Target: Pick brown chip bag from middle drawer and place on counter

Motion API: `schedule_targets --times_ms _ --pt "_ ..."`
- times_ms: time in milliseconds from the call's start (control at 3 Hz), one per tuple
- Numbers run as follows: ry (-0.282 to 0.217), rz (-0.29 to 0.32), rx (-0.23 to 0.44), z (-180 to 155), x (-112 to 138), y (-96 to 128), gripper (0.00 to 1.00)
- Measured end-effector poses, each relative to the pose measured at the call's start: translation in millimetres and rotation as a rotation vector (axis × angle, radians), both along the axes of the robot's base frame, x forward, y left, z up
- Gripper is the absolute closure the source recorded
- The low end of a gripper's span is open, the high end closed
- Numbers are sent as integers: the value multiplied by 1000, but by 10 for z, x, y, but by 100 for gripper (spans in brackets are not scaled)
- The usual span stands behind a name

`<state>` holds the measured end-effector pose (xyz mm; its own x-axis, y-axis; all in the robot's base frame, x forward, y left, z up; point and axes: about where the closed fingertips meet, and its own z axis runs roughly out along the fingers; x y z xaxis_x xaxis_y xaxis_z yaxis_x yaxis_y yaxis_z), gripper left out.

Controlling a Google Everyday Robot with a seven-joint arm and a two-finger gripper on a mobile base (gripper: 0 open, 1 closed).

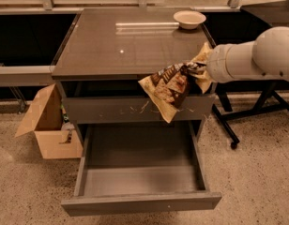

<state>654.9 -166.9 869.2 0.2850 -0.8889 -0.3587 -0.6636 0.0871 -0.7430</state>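
The brown chip bag [171, 86] hangs in the air at the counter's front right edge, dark brown in the middle with pale tan ends. My gripper [197, 71] is shut on the bag's upper right end, at the end of my white arm [254, 56], which reaches in from the right. The bag's lower corner hangs in front of the scratched drawer front [135, 108]. The middle drawer [140, 161] stands pulled out below, with a flat grey inside and nothing in it. The counter [121, 41] is a broad glossy grey-brown top just left of the bag.
A pale bowl [189, 18] sits at the counter's back right. An open cardboard box [47, 125] stands on the speckled floor left of the cabinet. Black table legs [250, 111] stand to the right, under my arm.
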Motion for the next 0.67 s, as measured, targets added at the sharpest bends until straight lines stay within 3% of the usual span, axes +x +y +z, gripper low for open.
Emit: schedule_targets --times_ms 667 --pt "-185 8 23 591 604 -72 100"
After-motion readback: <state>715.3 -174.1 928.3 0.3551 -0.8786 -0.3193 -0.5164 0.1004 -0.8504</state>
